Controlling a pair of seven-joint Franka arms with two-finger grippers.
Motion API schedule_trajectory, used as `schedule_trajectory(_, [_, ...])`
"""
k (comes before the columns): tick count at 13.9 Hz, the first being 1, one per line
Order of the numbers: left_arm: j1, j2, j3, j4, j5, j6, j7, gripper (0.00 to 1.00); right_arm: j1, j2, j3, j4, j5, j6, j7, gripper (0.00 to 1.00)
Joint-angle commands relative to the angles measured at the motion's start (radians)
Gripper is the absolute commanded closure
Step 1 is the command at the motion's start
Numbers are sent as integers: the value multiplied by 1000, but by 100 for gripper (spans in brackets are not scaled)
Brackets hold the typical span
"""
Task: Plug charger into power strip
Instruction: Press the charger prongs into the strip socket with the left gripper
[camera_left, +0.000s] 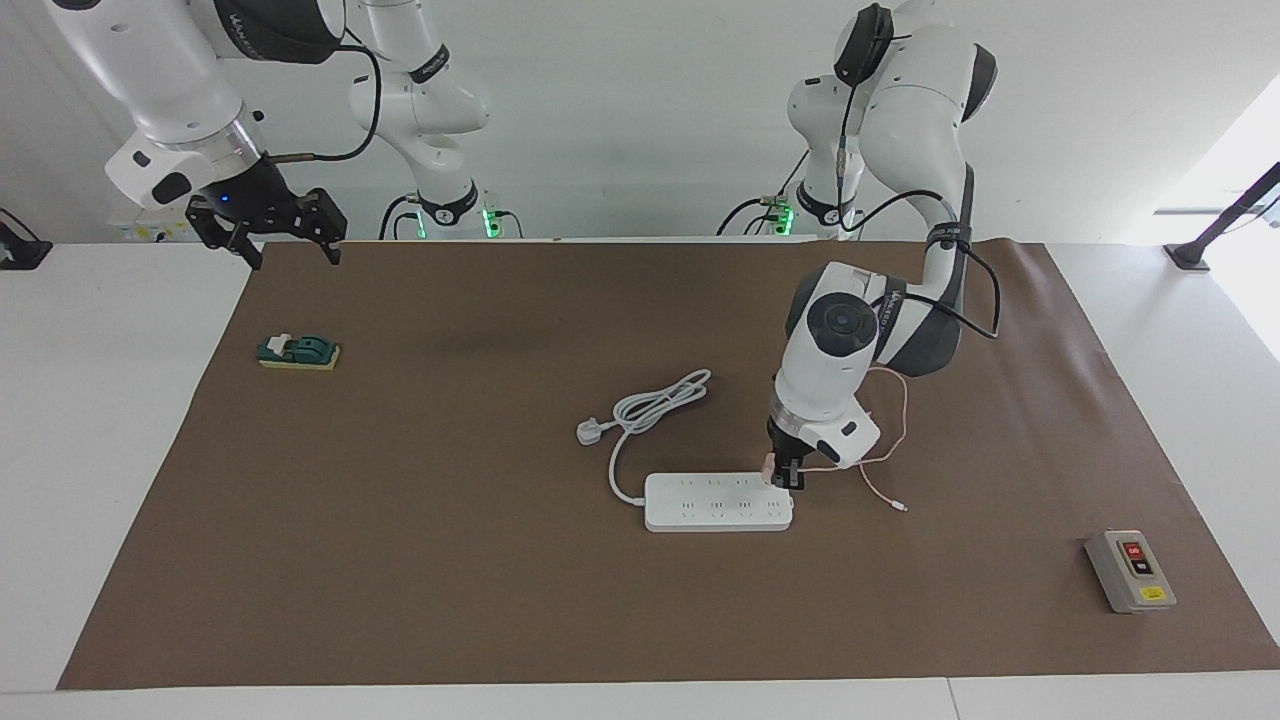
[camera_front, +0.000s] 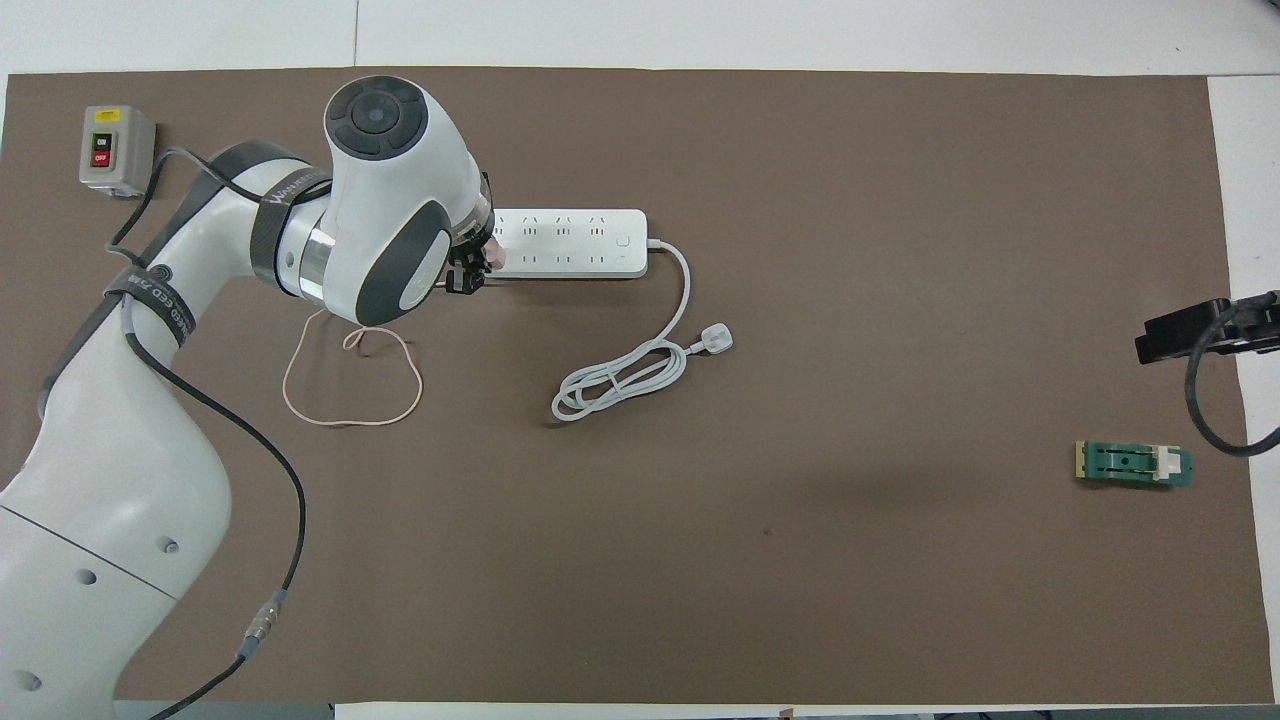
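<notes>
A white worktop (camera_left: 100, 420) wears a wide brown mat (camera_left: 480, 560). There's a plain white wall (camera_left: 620, 110) at the robots' end, and bright daylight washes in at the left arm's end.

— How are the arms finished?
— Glossy white shells with dark grey joint bands are seen; black cables are strapped along them.
— And each tool?
— Black, on silver wrist rings.
</notes>
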Motion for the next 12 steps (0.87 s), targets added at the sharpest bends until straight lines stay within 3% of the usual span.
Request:
schedule_trajectory(1, [-22, -8, 13, -17, 9, 22, -19, 100, -13, -15, 13, -13, -6, -8, 8, 0])
schedule_trajectory(12, [-16, -9, 15, -51, 15, 38, -14, 100, -15, -15, 11, -13, -6, -8, 8, 0])
